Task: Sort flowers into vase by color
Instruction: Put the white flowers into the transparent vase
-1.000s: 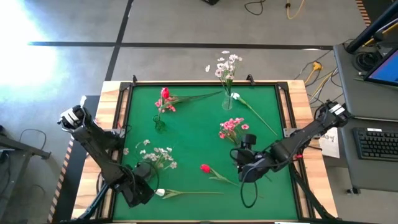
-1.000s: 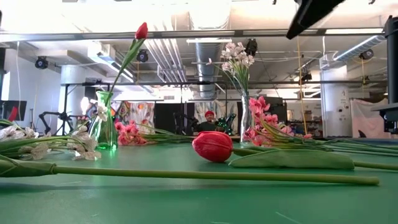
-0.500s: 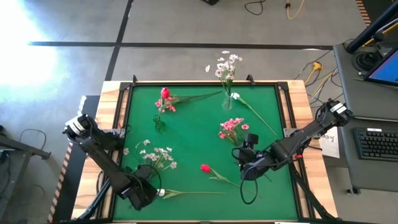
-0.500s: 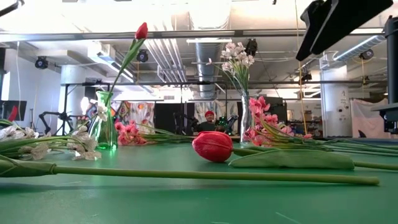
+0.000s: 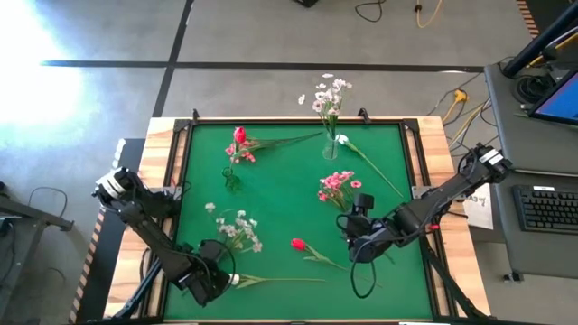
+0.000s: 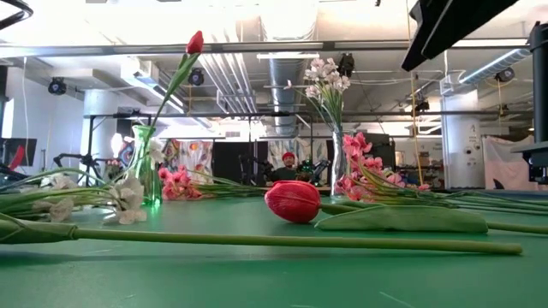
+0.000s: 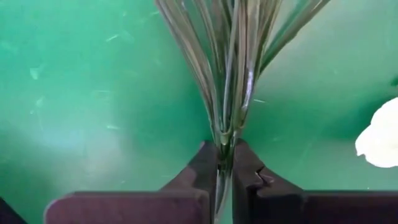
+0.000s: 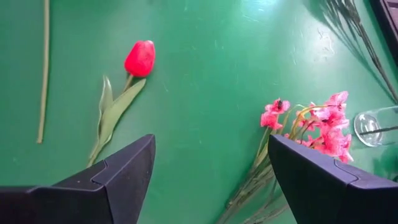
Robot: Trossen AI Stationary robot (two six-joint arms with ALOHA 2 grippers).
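A white small-blossom spray lies at the near left, and my left gripper is shut on its stem end. A white bud flower lies along the near edge. A red tulip lies on the mat in the middle, pink blossoms lie right of centre, and my right gripper hovers open between the two. One glass vase holds a red tulip. A second vase holds white flowers. My left gripper pinches the spray's bundle of thin green stems between its two fingers, where the stems come together at their lower end. The fingers point almost straight down, from above the stems. The blossom end rests on the mat.
More pink blossoms on a long stem lie beside the left vase. Another white bud with a long stem lies beside the far vase. Wooden rails border the green mat. People and equipment show in the room behind.
My left gripper has shut on the white spray's stem end. The spray has shifted slightly toward the table's right, its blossoms still on the mat.
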